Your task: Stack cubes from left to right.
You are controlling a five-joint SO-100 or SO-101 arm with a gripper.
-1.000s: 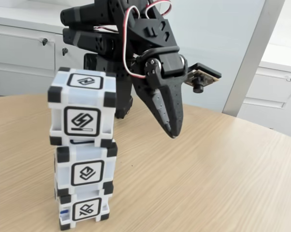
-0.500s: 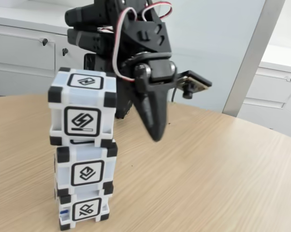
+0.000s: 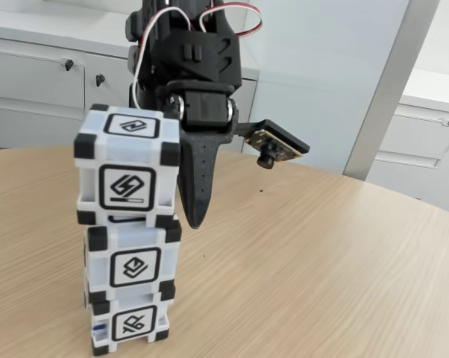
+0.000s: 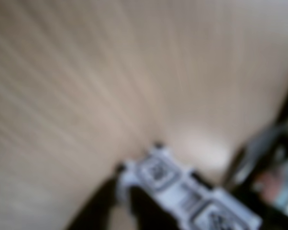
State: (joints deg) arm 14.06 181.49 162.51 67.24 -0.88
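Fixed view: the black pincer (image 3: 197, 221) hung point-down just right of the cube stack, tip level with the seam between top and middle cubes. Seen edge-on, its fingers read as one dark wedge with nothing between them; jaws looked closed and empty, apart from the stack or at most very near it. A small camera board (image 3: 273, 147) stuck out to the right of the wrist. Red and white wires (image 3: 232, 16) looped over the arm's upper body, which was cut off by the top edge.

The three cubes stood as one column on the wooden table (image 3: 321, 253), at the left of the picture. Top cube (image 3: 127, 165): white, black corners, a black-framed glyph on the front face and another on its top. Middle cube (image 3: 132, 259): a different framed glyph. Bottom cube (image 3: 129, 325): a third glyph, lower edge close to the frame's bottom. The glyphs were symbols only; no readable lettering or brand anywhere.

Behind stood grey cabinets (image 3: 38, 82) with small knobs.

Wrist view: badly blurred. The sides of two stacked cubes showed near the bottom edge, glyph frames smeared and unreadable, with the dark fingers (image 4: 98, 206) at lower left. Dark shapes at the right edge could not be made out.
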